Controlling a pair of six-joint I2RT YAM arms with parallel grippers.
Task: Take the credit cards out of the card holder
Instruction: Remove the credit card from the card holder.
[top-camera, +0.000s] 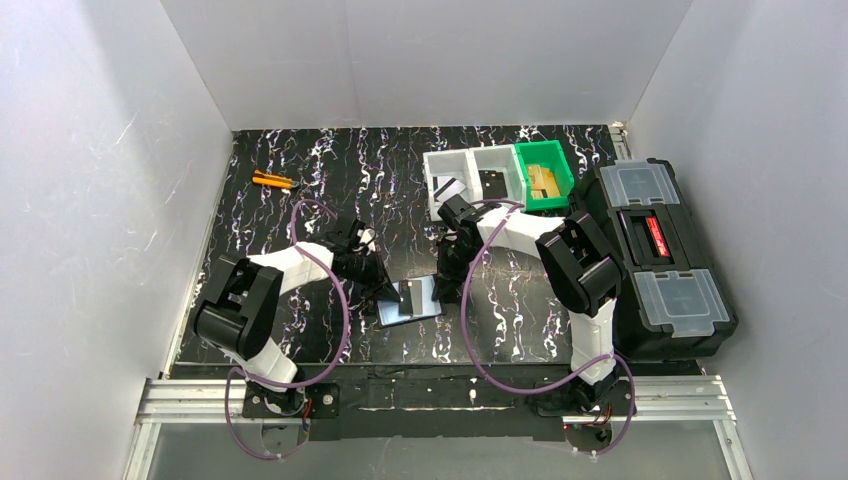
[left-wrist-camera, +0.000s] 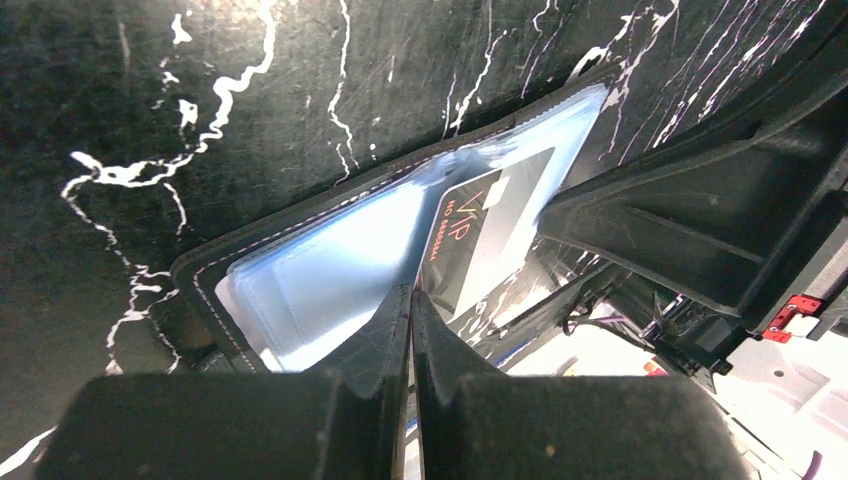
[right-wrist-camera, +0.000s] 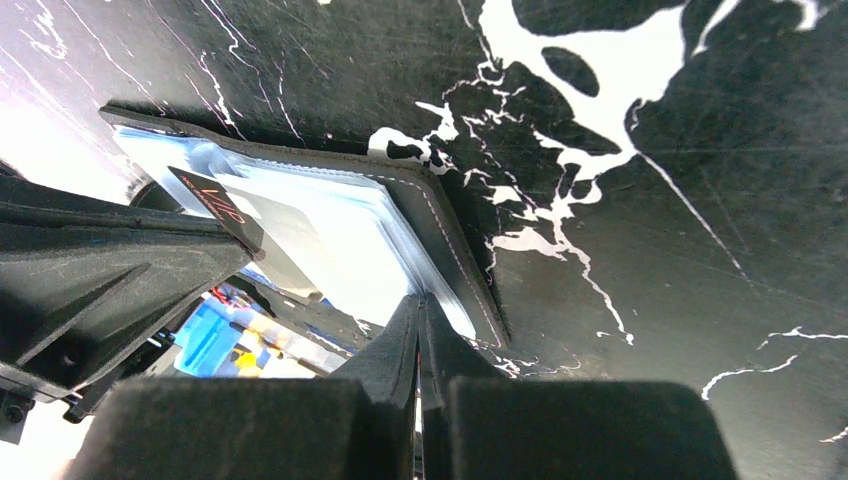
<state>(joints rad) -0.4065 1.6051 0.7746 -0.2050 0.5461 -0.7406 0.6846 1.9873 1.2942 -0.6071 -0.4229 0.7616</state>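
1. The card holder (top-camera: 392, 312) lies open on the surface (top-camera: 300, 160) between both arms. One credit card (left-wrist-camera: 490, 235), marked VIP, rests on its blue-grey sleeves (left-wrist-camera: 330, 280).
2. My left claw (left-wrist-camera: 411, 300) is closed, tips at that card's near edge. I cannot confirm a grip.
3. My right claw (right-wrist-camera: 420, 305) is closed on the edge of a clear sleeve, tips at the holder's flap.
4. I judge the step to be extraction. Next, draw the card clear with the holder pinned down.

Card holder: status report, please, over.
Left gripper shut at corner of credit card. Right gripper shut, tip at edge of open card holder. Card not yet out. No obstruction seen.
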